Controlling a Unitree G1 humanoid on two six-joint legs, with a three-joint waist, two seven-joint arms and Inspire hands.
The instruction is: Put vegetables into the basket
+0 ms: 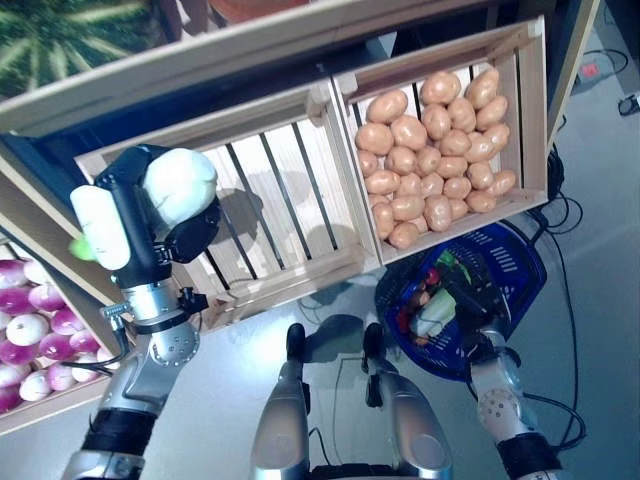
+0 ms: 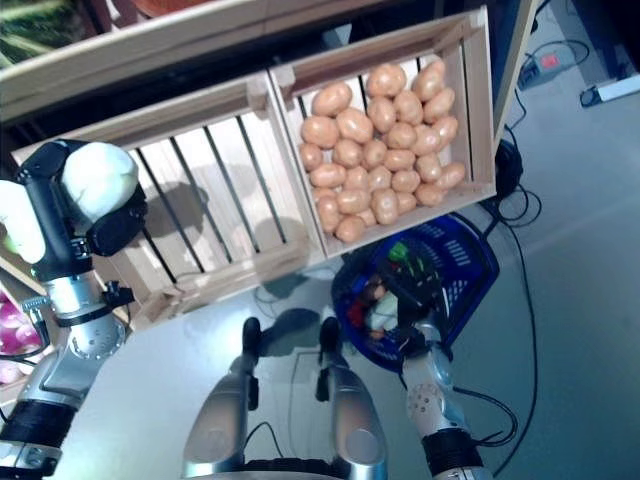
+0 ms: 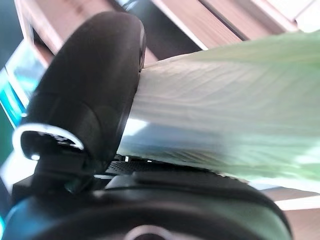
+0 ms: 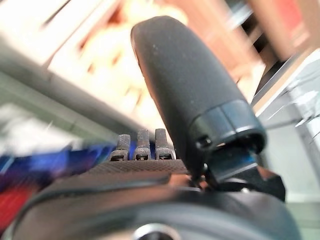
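Observation:
My left hand (image 1: 150,235) is raised in front of the stand's slatted wooden crate (image 1: 280,190). It is shut on a pale green-white leafy vegetable (image 1: 180,183). In the left wrist view the thumb (image 3: 90,90) presses against the vegetable's ribbed leaf (image 3: 225,115). The blue plastic basket (image 1: 528,272) stands on the floor at the lower right, below the stand. It holds a pale vegetable (image 1: 436,312) with red and green ones beside it. My right hand (image 1: 478,322) is over the inside of the basket, and its fingers (image 4: 137,147) are straight.
The wooden stand's crates (image 1: 530,110) slope toward me and overhang the basket's far side. Another crate (image 1: 40,330) sits low at the left beside my left arm. Cables (image 1: 565,215) lie on the grey floor to the right of the basket.

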